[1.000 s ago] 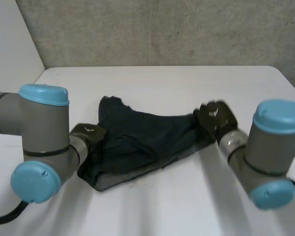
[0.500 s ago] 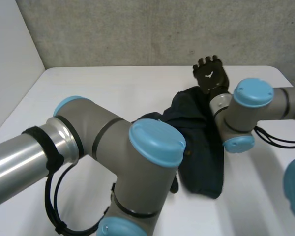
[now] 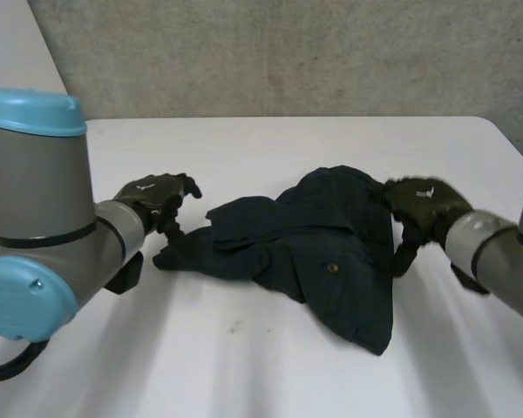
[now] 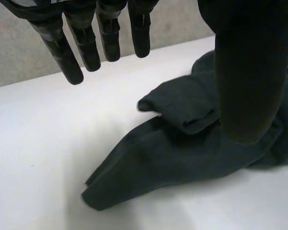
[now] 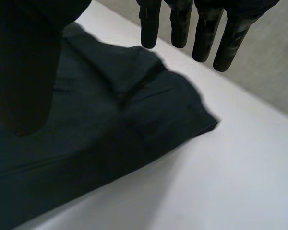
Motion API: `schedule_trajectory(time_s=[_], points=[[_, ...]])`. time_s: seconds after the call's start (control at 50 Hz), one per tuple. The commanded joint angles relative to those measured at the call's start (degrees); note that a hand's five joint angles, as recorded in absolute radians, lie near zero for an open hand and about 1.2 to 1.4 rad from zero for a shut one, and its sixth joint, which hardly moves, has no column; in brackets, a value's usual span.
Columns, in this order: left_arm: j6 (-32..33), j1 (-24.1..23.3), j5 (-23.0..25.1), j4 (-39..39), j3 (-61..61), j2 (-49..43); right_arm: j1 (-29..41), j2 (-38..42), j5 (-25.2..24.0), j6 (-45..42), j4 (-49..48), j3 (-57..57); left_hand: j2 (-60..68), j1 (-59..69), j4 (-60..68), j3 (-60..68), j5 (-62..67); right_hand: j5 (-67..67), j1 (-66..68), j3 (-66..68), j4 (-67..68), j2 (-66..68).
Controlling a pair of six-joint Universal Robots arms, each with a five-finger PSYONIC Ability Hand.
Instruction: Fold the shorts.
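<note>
white worktop (image 3: 270,139) first: smooth, matte, and big enough for the whole garment to lie flat. the shorts (image 3: 331,235) sit roughly mid-worktop, a bit toward the robot's right. they're dark navy, a soft woven cloth that slumps and creases instead of holding a line. right now they're bunched, not folded. one narrow end trails out toward the left hand, a rounded hump sits at the back, and a wider panel fans toward the near edge.

the left hand (image 3: 152,196) hovers just off that trailing end, fingers (image 4: 86,43) straight and spread, thumb clear, gripping nothing. the right hand (image 3: 423,202) is at the opposite edge of the cloth, also relaxed and empty, held over the fabric. my guess is they're parked at opposite ends because that's where you'd pinch to pull it flat before any fold.

smaller stuff: a rolled-over hem or cuff near the left hand makes a thick soft ridge, and there's a little pale button (image 3: 332,268) on the front panel.
</note>
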Motion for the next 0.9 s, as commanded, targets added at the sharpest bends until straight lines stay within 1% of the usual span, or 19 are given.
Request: schedule_trajectory(time_s=[0.02, 0.12, 0.22, 0.34, 0.42, 0.44, 0.48, 0.52, 0.54, 0.56, 0.58, 0.62, 0.68, 0.7, 0.76, 0.78, 0.84, 0.86, 0.9], points=[[6.1, 2.4, 1.0, 4.5, -1.9, -2.9, 0.4, -5.2, -1.0, 8.3, -1.7, 10.6, 3.8, 4.1, 3.6, 3.9, 3.7, 4.1, 6.2, 5.5, 4.3, 5.2], [10.6, 2.5, 1.0, 8.7, -2.0, -7.0, 1.1, -7.0, -0.6, 11.5, -5.7, 16.8, 4.6, 4.9, 4.4, 4.8, 4.5, 4.1, 6.2, 5.5, 4.3, 5.2], [16.1, 2.6, 1.2, 11.6, -2.0, -10.1, 2.4, -6.1, 0.6, 14.1, -11.2, 21.5, 4.6, 4.9, 4.4, 4.8, 4.5, 4.3, 6.4, 5.7, 4.4, 5.3], [19.1, 2.5, 1.0, 14.3, -1.2, -13.3, 3.6, -3.0, 1.1, 18.3, -15.7, 23.1, 5.0, 5.3, 4.7, 5.1, 4.9, 4.3, 6.4, 5.7, 4.4, 5.3], [20.6, 2.4, 0.8, 15.7, -0.4, -15.1, 5.6, -1.4, 2.0, 18.9, -17.8, 23.1, 8.8, 9.1, 8.6, 9.0, 8.7, 5.0, 7.1, 6.3, 5.1, 6.0], [21.1, 2.4, 0.8, 16.0, 0.0, -15.5, 6.5, -1.0, 2.9, 18.9, -18.8, 22.9, 13.7, 14.0, 13.4, 13.8, 13.6, 7.6, 9.7, 9.0, 7.8, 8.7], [21.3, 2.3, 0.7, 16.4, 0.3, -15.9, 7.3, -0.7, 4.4, 18.9, -20.2, 22.6, 17.7, 18.0, 17.5, 17.9, 17.6, 12.8, 15.0, 14.2, 13.0, 13.9], [21.4, 2.3, 0.7, 17.0, 0.4, -16.4, 8.0, 0.3, 7.2, 18.6, -22.4, 22.2, 27.8, 28.1, 27.6, 28.0, 27.7, 28.6, 30.7, 30.0, 28.8, 29.7], [21.4, 2.1, 0.6, 17.6, 0.7, -16.8, 8.3, 1.0, 9.1, 18.4, -24.0, 21.9, 36.2, 36.5, 35.9, 36.3, 36.1, 43.8, 46.0, 45.2, 44.0, 44.9], [21.4, 1.9, 0.6, 17.9, 0.8, -17.0, 8.4, 1.2, 9.9, 18.2, -24.4, 21.7, 39.9, 40.2, 39.7, 40.1, 39.8, 50.7, 52.8, 52.0, 50.8, 51.7], [21.5, 1.7, 0.2, 18.4, 0.9, -17.0, 8.7, 1.6, 11.8, 17.6, -25.1, 21.0, 47.6, 47.9, 47.4, 47.8, 47.5, 66.5, 68.6, 67.9, 66.6, 67.5], [21.5, 1.6, -1.3, 18.9, 1.0, -16.3, 9.3, 1.7, 13.3, 15.2, -25.1, 19.3, 62.1, 62.4, 61.8, 62.2, 62.0, 66.6, 68.8, 68.0, 66.8, 67.7], [22.0, 1.3, -3.2, 18.9, 1.0, -15.0, 8.7, 1.1, 13.5, 11.4, -24.6, 17.8, 62.1, 62.5, 61.9, 62.3, 62.0, 66.6, 68.8, 68.0, 66.8, 67.7], [22.5, 1.3, -4.5, 18.3, 1.2, -12.0, 8.7, 0.1, 13.5, 8.3, -24.3, 16.7, 62.1, 62.5, 61.9, 62.3, 62.0, 66.6, 68.8, 68.0, 66.8, 67.7], [23.6, 1.1, -5.5, 18.1, 1.1, -6.3, 8.5, -3.7, 13.7, 2.8, -23.5, 14.5, 62.1, 62.5, 61.9, 62.3, 62.0, 66.6, 68.8, 68.0, 66.8, 67.7], [24.5, 0.9, -5.7, 17.9, 0.7, -2.6, 8.6, -7.0, 13.7, -1.2, -22.6, 12.9, 62.1, 62.5, 61.9, 62.3, 62.0, 66.6, 68.8, 68.0, 66.8, 67.7], [26.1, 0.5, -5.7, 17.3, 0.8, 3.0, 8.6, -11.6, 13.8, -7.4, -20.8, 9.6, 62.1, 62.5, 61.9, 62.3, 62.0, 66.6, 68.8, 68.0, 66.8, 67.7], [26.9, -0.1, -5.7, 16.8, 1.0, 7.3, 8.6, -14.0, 13.9, -10.2, -19.5, 7.3, 62.1, 62.5, 61.9, 62.3, 62.0, 66.6, 68.8, 68.0, 66.8, 67.7], [27.7, -0.4, -5.6, 16.3, 1.4, 11.3, 8.6, -15.9, 13.9, -12.4, -17.4, 4.3, 62.1, 62.5, 61.9, 62.3, 62.0, 66.6, 68.8, 68.0, 66.8, 67.7]])
